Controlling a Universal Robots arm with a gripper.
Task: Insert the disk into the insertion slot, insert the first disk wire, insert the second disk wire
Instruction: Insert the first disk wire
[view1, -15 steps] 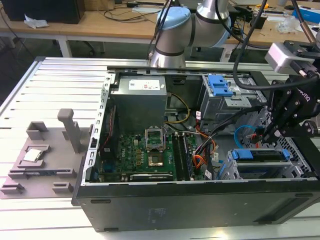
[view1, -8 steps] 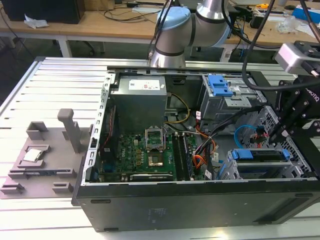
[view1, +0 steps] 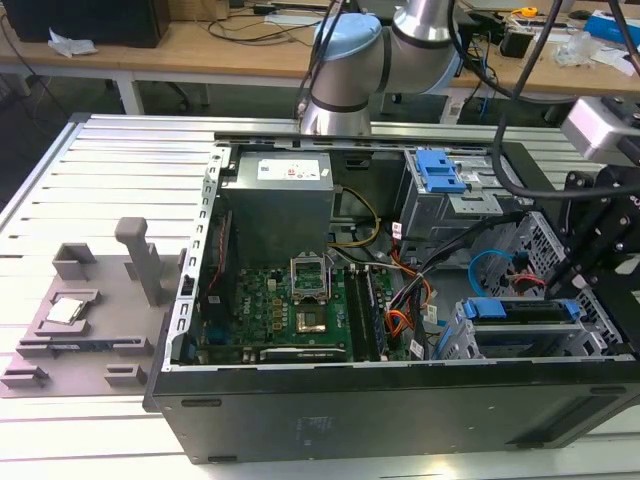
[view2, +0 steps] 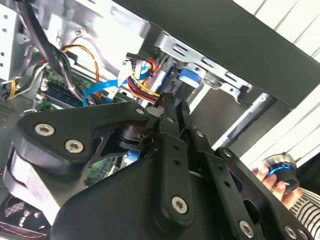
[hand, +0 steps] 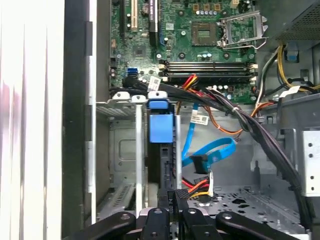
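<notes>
The disk (hand: 160, 129) sits edge-on inside the insertion slot (hand: 122, 150), its blue carrier end facing the motherboard; in the exterior view the disk (view1: 520, 309) lies in the silver cage (view1: 462, 345) at the case's front corner on the exterior view's right. My gripper (hand: 171, 196) is just behind the disk's dark rear end, its slim fingers (view2: 169, 107) shut on the black plug of the red, yellow and orange disk wire (view2: 144, 84). The blue flat disk wire (hand: 212, 152) hangs loose beside it. The gripper (view1: 577, 283) reaches in from the exterior view's right.
A thick black cable bundle (hand: 235, 112) crosses above the bay. The motherboard (view1: 290, 305) covers part of the case floor. A grey cage with a blue lever (view1: 440, 172) stands at the back. A hand (view2: 272, 177) holding a round knob shows outside the case.
</notes>
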